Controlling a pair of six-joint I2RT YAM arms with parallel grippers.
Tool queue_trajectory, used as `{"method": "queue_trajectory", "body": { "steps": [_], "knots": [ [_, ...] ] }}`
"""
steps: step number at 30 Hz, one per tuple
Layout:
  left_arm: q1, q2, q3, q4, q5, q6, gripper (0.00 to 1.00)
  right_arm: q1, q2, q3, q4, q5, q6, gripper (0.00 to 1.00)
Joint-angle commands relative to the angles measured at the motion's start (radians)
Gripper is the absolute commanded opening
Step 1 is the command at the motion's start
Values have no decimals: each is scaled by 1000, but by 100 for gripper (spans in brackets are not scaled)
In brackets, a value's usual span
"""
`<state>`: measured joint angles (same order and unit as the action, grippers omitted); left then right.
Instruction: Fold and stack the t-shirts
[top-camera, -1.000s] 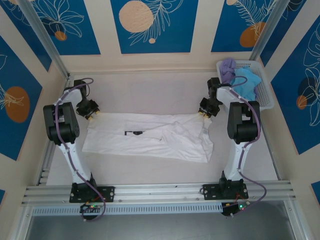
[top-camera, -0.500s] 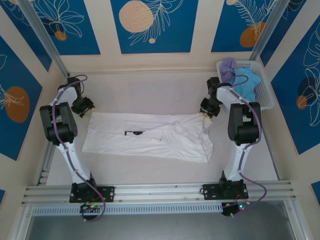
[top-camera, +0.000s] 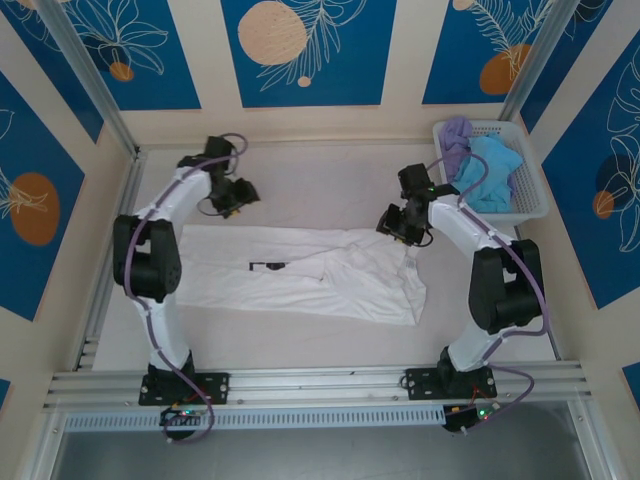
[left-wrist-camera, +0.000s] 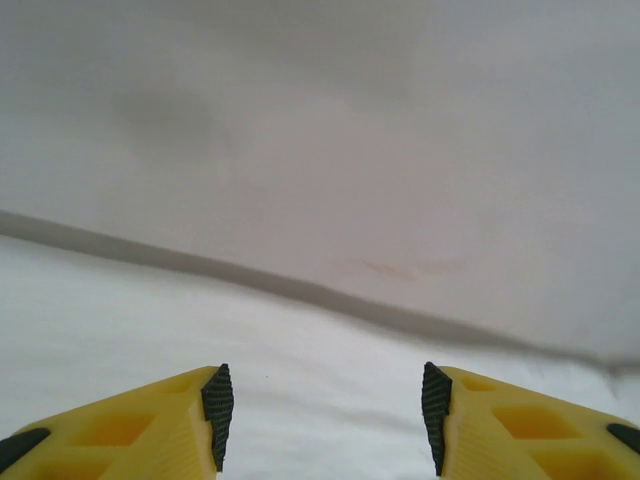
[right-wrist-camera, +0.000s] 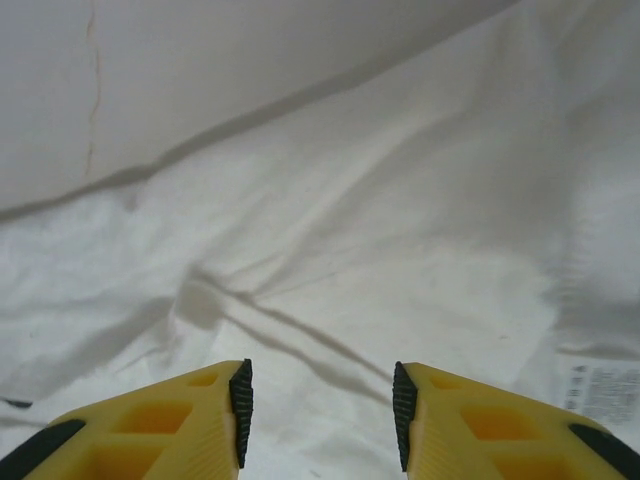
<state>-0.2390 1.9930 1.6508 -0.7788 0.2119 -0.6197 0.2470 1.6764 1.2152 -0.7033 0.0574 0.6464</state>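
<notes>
Right pincer (top-camera: 392, 222), jaws parted and empty, is hovering over the right end of the white t-shirt (top-camera: 300, 275); left pincer (top-camera: 243, 192), likewise parted, is hanging near its far edge. That shirt is lying flat, long axis running left to right. Blue t-shirt (top-camera: 490, 170) and lavender t-shirt (top-camera: 457, 133) are waiting in the far basket (top-camera: 532, 190).

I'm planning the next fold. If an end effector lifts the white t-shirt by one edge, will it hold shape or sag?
Probably sag: the white t-shirt lies flat with soft creases, so it looks floppy. Pushed, it would likely bunch rather than slide; wrinkles show by the right end effector.
</notes>
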Motion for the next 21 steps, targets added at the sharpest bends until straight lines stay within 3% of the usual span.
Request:
{"method": "queue_trajectory", "body": {
  "steps": [1,7,13,21],
  "knots": [
    [-84,98,59,-30,133,-5,55,26,65,13,42,-109,-9,45],
    [-170,192,106,-36,178,6,55,73,217,147,8,-121,-20,45],
    [-167,220,99,-63,124,26,56,114,327,254,-45,-108,-27,47],
    [-166,246,98,-81,104,39,56,142,346,276,-83,-84,-51,43]
  ]
}}
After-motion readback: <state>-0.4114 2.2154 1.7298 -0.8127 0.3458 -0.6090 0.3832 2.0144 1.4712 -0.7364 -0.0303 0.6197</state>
